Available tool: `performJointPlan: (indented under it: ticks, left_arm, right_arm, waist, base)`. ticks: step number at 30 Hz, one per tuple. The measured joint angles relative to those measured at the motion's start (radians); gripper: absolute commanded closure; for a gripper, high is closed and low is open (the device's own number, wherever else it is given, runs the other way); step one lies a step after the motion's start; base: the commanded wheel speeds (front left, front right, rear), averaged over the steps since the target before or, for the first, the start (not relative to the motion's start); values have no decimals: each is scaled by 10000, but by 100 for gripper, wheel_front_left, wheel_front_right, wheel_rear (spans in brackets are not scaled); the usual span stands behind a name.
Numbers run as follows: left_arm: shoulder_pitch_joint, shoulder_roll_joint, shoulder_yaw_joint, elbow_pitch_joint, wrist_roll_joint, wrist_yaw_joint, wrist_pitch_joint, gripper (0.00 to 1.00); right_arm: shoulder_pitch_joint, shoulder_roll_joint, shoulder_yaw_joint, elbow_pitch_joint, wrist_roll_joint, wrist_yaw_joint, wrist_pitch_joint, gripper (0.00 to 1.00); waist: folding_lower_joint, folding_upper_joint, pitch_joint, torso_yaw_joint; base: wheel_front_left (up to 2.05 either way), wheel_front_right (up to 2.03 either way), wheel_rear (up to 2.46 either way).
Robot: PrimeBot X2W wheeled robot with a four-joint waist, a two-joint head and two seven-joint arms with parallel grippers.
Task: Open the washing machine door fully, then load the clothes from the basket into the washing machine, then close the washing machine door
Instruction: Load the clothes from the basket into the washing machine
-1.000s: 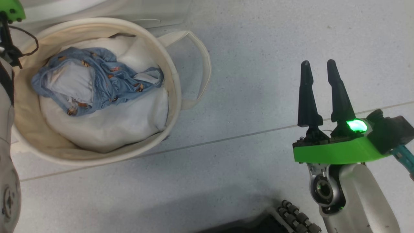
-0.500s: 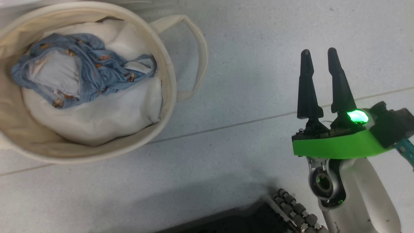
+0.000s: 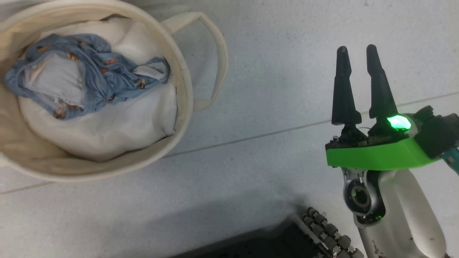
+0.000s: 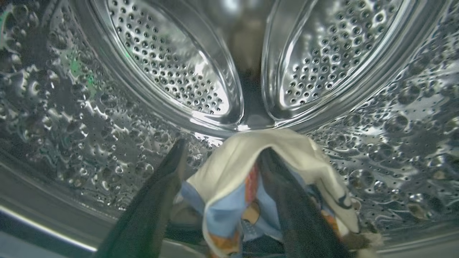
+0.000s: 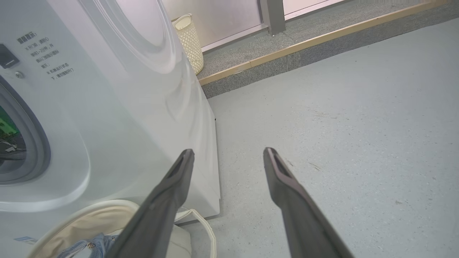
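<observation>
Partly, the cream garment [image 4: 247, 157] cloaks one finger of the spread left gripper [image 4: 224, 147]; right gripper [image 5: 228, 151] gapes empty, washing machine [image 5: 136, 118] print [image 5: 45, 53] alongside illegible.

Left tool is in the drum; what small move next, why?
Probably withdraw the open left tool from the perforated steel drum: the cream printed garment drapes over one finger, and a light blue denim garment lies in the cream canvas basket.

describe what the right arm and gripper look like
The right gripper has two long, tapering black fingers on a bright green bracket with a glowing green light. Below are a silver round joint and a smooth white forearm.
</observation>
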Motion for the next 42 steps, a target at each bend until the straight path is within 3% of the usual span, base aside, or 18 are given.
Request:
performJointPlan:
  ticks: [14, 19, 24, 31, 40, 42]
  left_arm:
    - [4807, -591, -2, -2663, -199, -660, -2, 0]
    - [6709, -1281, -167, -3576, -270, -940, -2, 0]
    - [9154, -2050, -291, -4577, -301, -945, 0, 0]
    - [11843, -2562, -508, -5361, -343, -1030, 0, 0]
    - [13141, -2773, -775, -5946, -652, -782, 0, 0]
    - [13412, -2786, -830, -6061, -608, -499, 2, 0]
  right_arm:
    - [316, -4, -397, 370, -282, 0, 0, 0]
    - [1125, -4, -564, 696, -610, 0, 0, 0]
    - [1918, -2, -725, 888, -895, 0, 0, 0]
    - [3130, -2, -836, 1032, -1020, 0, 0, 0]
    - [3880, 4, -1210, 1020, -1097, 0, 0, 0]
    - [4049, 6, -1225, 1022, -1014, 0, 0, 0]
  waist:
    - [-1, 1, -2065, 486]
    - [-1, 1, -3170, 799]
    - [-2, 1, -4633, 1206]
    - [-2, 1, -6380, 1600]
    - [-2, 1, -7749, 2189]
    - [-2, 1, -7957, 2282]
  base:
    - [0, 0, 0]
    - [0, 0, 0]
    - [0, 0, 0]
    - [0, 0, 0]
    - [0, 0, 0]
    - [0, 0, 0]
